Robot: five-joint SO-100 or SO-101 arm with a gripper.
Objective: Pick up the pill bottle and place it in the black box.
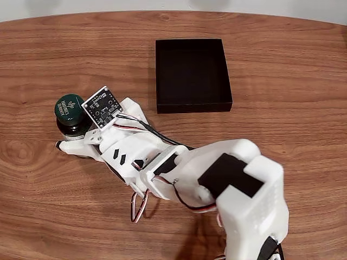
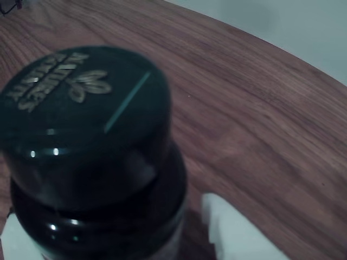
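Filling my wrist view, the pill bottle (image 2: 89, 157) stands upright on the surface (image 1: 271, 86) between my end effector (image 1: 70, 136) fingers; whether they grip it I cannot tell, black box (image 1: 192, 75) well beyond

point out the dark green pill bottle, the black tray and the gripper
Dark green cylindrical pill bottle (image 1: 70, 108): fixed view, on its lettered cap.
Shallow square matte black box (image 1: 192, 73): fixed view, on its floor.
White two-finger gripper (image 1: 69, 135): fixed view, between fingertips around the bottle.
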